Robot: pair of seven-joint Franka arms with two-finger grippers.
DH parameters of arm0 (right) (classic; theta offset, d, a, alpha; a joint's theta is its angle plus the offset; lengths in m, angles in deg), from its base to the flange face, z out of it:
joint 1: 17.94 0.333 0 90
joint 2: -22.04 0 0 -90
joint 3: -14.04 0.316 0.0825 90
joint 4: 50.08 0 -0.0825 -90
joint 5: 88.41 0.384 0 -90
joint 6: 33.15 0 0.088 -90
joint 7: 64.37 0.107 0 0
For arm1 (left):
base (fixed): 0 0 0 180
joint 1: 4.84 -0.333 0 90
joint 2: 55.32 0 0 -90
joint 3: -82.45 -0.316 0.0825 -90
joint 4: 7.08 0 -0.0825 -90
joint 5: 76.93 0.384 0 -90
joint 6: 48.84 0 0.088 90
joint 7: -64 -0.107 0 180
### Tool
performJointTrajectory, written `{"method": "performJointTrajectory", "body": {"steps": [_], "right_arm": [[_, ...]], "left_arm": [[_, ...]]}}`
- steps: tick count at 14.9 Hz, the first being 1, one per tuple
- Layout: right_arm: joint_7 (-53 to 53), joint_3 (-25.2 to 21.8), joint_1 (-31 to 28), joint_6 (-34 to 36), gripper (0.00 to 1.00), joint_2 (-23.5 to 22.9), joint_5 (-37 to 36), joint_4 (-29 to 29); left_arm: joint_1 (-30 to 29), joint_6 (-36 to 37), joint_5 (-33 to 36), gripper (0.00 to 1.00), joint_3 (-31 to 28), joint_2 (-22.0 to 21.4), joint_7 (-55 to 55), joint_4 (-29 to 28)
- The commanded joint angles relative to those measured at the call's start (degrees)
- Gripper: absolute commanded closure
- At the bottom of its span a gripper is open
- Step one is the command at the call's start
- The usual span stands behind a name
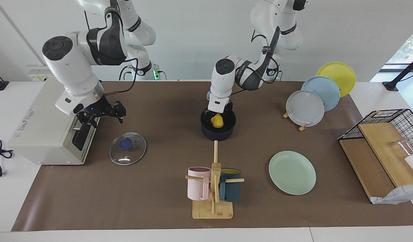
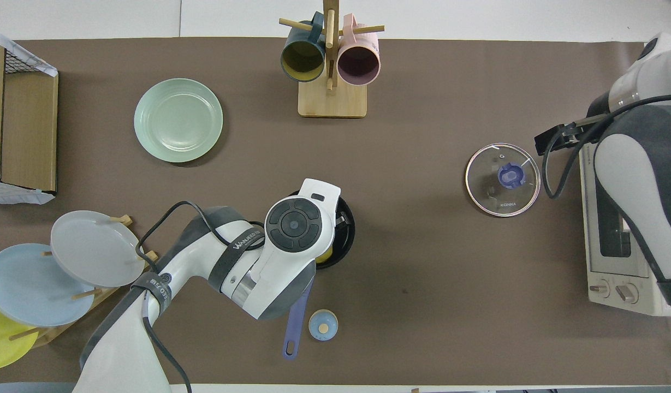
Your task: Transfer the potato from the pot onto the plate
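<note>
Left pincer (image 1: 217,116) open over potato (image 1: 217,121) in pot (image 1: 218,131); right pincer (image 1: 102,112) gapes

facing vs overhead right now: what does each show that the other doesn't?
Facing only: the potato shows nearly whole in the pot, the left claw down on it. The right claw shows open, raised in front of the toaster oven.

Overhead only: the pot's blue handle, and the small blue knob beside it shown whole. The left arm's wrist covers most of the potato.

Both: the mint plate bare, the glass lid flat on the mat, the mug rack, and the three plates on the stand.
</note>
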Motion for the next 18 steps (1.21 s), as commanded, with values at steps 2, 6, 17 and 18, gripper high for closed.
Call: {"method": "performJointTrajectory", "body": {"steps": [2,6,17,18], "right_arm": [[6.8,0.5,-0.8,6.7,0.0,2.9,0.6,0.3],[7.9,0.2,-0.4,8.5,0.0,5.2,0.4,-2.2],[7.3,-11.0,8.2,5.9,0.0,7.9,0.3,-6.1],[7.3,-11.6,8.3,6.0,0.0,8.7,0.8,-6.9]], "left_arm": [[2.0,-0.7,0.0,0.0,-0.8,-0.4,0.8,-1.8],[2.7,-0.1,0.0,0.0,-0.9,-0.4,0.8,-2.4],[2.7,-1.3,0.0,0.81,-0.9,-0.4,1.3,-2.9],[2.6,-1.3,0.0,0.89,-0.9,-0.4,1.4,-2.8]]}}
